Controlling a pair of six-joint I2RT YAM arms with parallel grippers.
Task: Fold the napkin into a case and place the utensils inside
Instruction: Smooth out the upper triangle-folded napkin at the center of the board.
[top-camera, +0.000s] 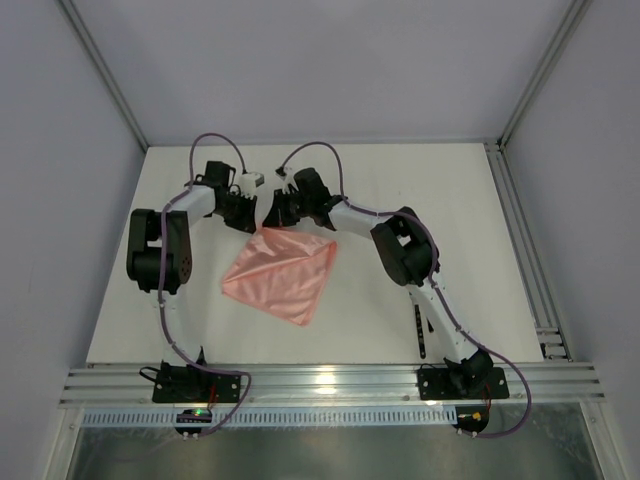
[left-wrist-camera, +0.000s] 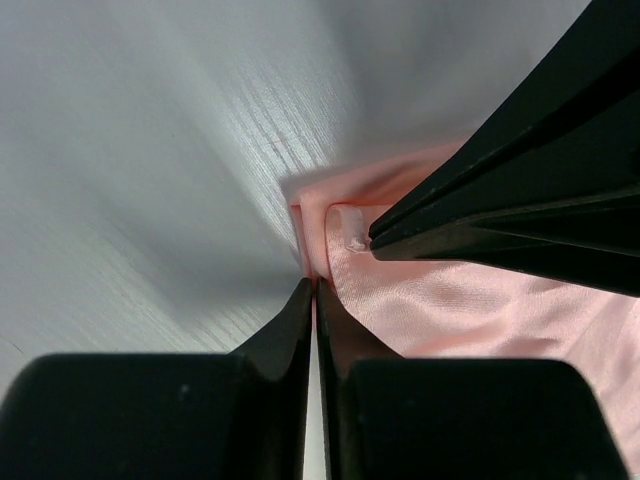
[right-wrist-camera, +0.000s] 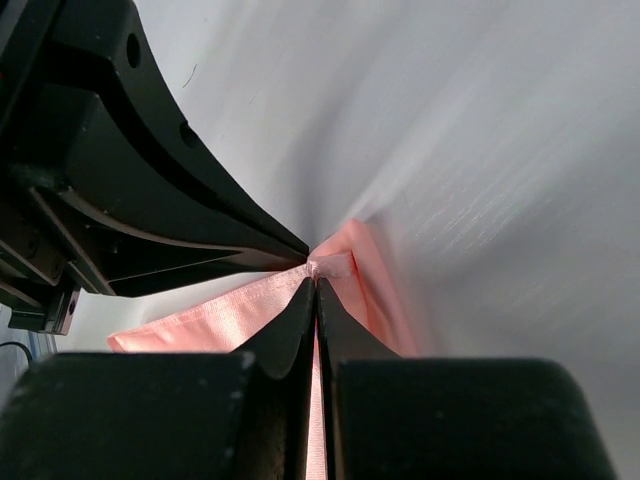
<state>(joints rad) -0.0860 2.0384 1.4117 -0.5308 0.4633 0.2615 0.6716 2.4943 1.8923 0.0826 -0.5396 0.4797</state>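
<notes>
Top external view showed the napkin, spread out as a square on the worktop, with its far corner pinched by both the left tool and right tool; folding seemed underway, the next move calling for carrying that corner together.

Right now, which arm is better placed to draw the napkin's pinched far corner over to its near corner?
Probably right. The left gripper and right gripper both pinch the napkin, but its near corner lies toward the right arm's base, along its pull-back line.
</notes>
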